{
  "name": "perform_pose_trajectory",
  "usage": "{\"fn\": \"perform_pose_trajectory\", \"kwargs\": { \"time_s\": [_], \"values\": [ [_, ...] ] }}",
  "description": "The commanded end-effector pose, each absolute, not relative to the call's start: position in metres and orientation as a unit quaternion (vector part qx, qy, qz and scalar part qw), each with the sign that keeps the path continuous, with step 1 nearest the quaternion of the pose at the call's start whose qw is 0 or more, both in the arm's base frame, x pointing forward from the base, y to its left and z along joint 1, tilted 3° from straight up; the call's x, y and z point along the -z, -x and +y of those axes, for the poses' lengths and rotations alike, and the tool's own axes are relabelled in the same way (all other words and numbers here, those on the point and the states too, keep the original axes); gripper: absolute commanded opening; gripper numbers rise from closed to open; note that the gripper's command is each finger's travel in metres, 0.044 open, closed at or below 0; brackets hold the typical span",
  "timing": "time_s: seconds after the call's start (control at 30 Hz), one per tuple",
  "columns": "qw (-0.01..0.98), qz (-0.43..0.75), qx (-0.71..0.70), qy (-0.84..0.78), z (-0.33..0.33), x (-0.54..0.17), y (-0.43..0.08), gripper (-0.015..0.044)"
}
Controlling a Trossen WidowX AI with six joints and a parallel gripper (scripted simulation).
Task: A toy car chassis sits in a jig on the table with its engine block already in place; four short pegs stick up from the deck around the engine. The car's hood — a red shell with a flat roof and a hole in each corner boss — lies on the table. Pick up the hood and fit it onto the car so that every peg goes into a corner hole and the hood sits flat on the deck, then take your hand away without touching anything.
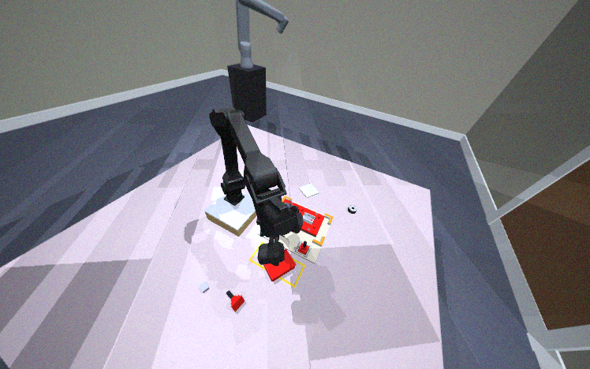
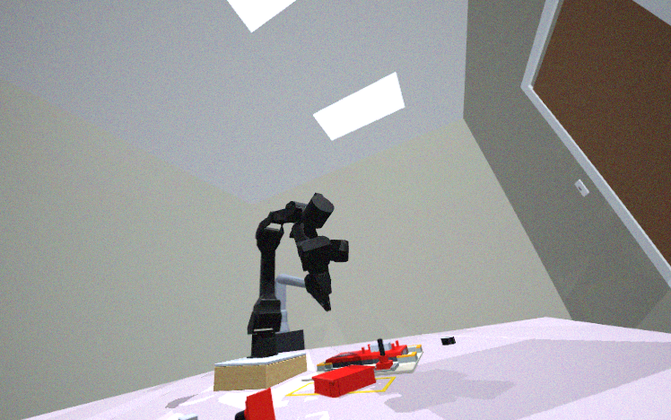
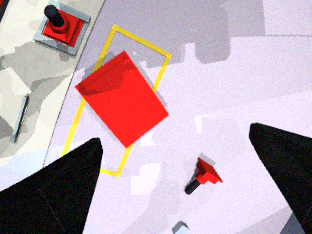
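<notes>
The red hood (image 1: 282, 266) (image 2: 344, 380) (image 3: 122, 100) lies roof up, turned at an angle across a yellow outline (image 1: 299, 275) (image 2: 390, 383) (image 3: 76, 120). Its corner holes are not visible. My gripper (image 2: 327, 308) (image 3: 176, 137) is wide open and empty, pointing down well above the table. In the wrist view the hood is ahead of the fingertips, towards the left finger. The red chassis (image 1: 316, 228) sits in the jig (image 1: 319, 253) (image 3: 25, 67), with the grey engine block (image 1: 308, 217) (image 2: 379, 347) on its deck and pegs (image 2: 396, 344) sticking up. The arm hides part of the chassis in the top view.
A red part with a black handle (image 1: 304, 248) (image 2: 383, 364) (image 3: 65, 32) stands in a grey frame on the jig plate. A similar part (image 1: 237, 301) (image 2: 262, 406) (image 3: 206, 172) lies on the table near a small grey block (image 1: 203, 287). A white tile (image 1: 309, 190) and a black ring (image 1: 352, 209) lie beyond the jig.
</notes>
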State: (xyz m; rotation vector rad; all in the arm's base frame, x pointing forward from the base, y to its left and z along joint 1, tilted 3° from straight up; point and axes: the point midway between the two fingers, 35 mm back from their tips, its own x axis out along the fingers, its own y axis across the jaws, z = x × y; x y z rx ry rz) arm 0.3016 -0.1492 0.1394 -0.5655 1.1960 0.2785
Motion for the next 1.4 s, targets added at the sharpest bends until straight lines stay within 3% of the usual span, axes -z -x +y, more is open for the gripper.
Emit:
{"fn": "perform_pose_trajectory", "kwargs": {
  "time_s": [0.0,0.23,1.37],
  "values": [
    [0.718,0.577,-0.229,0.314,-0.143,-0.113,-0.312,0.044],
    [0.631,0.583,-0.36,0.365,-0.134,-0.078,-0.319,0.044],
    [0.631,0.583,-0.36,0.365,-0.132,-0.062,-0.319,0.044]
  ]
}}
